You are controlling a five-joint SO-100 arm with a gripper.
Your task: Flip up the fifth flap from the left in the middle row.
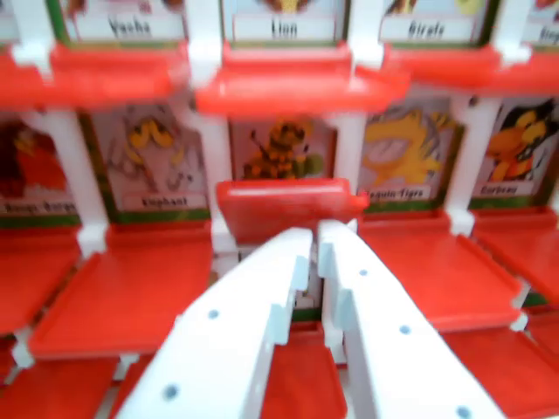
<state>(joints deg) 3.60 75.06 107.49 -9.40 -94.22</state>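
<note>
Guess-who style game board [131,301] fills the whole wrist view, red plastic trays with white hinge posts, rows of animal cards. Top row cards stand upright, labels partly readable: Vache [122,26], Lion [284,26], Girafe [428,28]. Middle row shows the cards Elephant [148,157], a bee-like one [281,148] with its label hidden, a tiger one [403,153] and one more at the wrist view's right [520,148], label too blurred to trust. Lower red flaps lie flat and face-down, so they read as not yet raised. The white tool [314,234] comes up from the bottom centre, two long fingers nearly together with only a thin slit between the tips, nothing held between them. Likely kept narrow so the tips work as one wedge under a flap edge rather than pinching it. Target flap [288,205] is the red one dead centre, just under the bee card, tilted partway up off its tray while neighbours lie flat; tool tips sit right at its lower edge, touching or almost, blur makes it hard to call. Can't count to fifth from left here, the row's ends are cropped, so judging by where the tool aims. Step in hand looks like the lift itself: push up and forward until the flap stands. Risk: the tips slip off and the flap drops back.
</note>
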